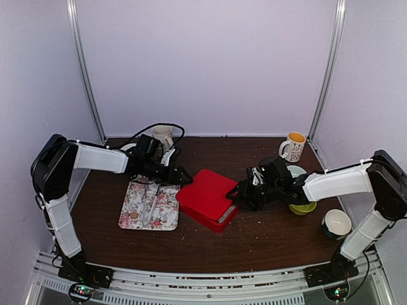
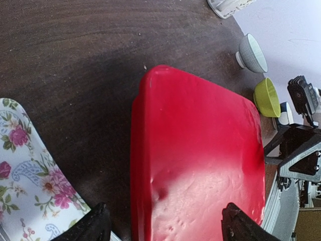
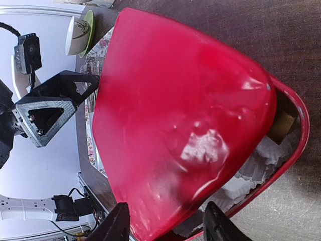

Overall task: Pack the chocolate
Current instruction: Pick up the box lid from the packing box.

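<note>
A red box (image 1: 219, 219) lined with white crumpled paper (image 3: 251, 173) sits mid-table, its red lid (image 1: 206, 190) lying askew and tilted over it. One light tan chocolate piece (image 3: 281, 125) shows in the uncovered corner; the rest of the inside is hidden by the lid. My left gripper (image 1: 182, 176) hovers at the lid's left edge, open, with its fingertips (image 2: 95, 226) spread above the lid (image 2: 200, 165). My right gripper (image 1: 239, 194) is at the lid's right corner, its fingers (image 3: 118, 223) apart over the lid (image 3: 175, 110).
A floral tray (image 1: 166, 216) with metal tongs (image 1: 152, 202) lies left of the box. Mugs stand at the back left (image 1: 164, 135) and back right (image 1: 294, 146). A green bowl (image 1: 304, 208) and a white bowl (image 1: 336, 223) sit at the right.
</note>
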